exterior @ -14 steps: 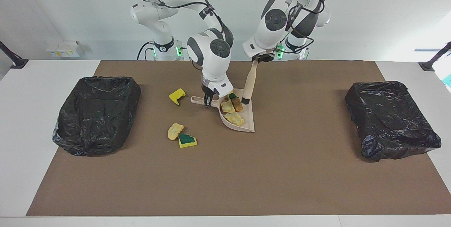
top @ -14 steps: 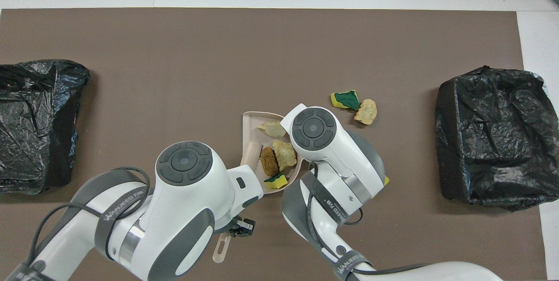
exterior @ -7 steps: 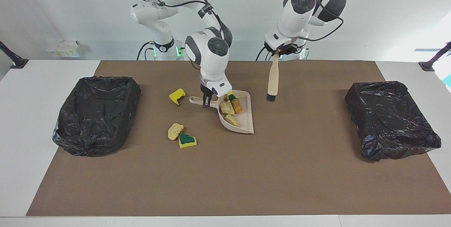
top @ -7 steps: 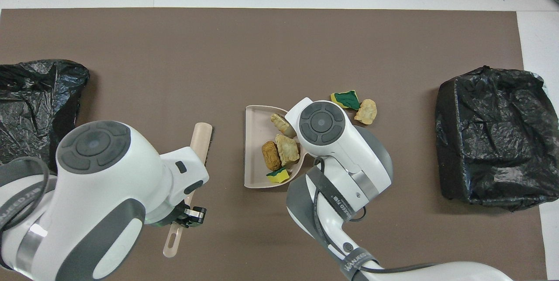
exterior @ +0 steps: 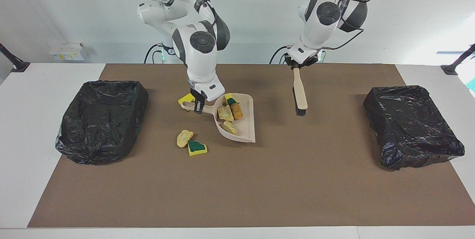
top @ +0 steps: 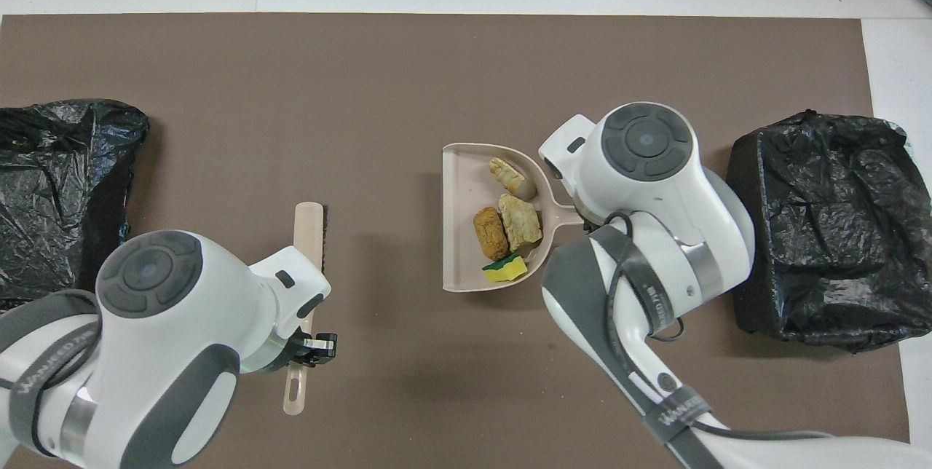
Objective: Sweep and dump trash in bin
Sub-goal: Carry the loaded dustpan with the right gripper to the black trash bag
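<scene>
A: Where is everything sitting?

B: Two bins [exterior: 102, 120] [exterior: 412, 125] are sitting at the mat's [exterior: 237, 194] ends. The right gripper [exterior: 198, 108] is clenching the dustpan [exterior: 245, 127] handle; the left gripper [exterior: 297, 65] is clenching the brush [exterior: 300, 96].

A: And the trash?

B: Four scraps [exterior: 230, 113] are riding in the pan, three [exterior: 191, 143] are lying mid-mat. They're looking light, soft and liable to spill, so I'd keep hold of the handle.

Both arms raised over table centre, wrists pointing down, left gripper [exterior: 299, 66] & right gripper [exterior: 197, 106] each clamped tight.
</scene>
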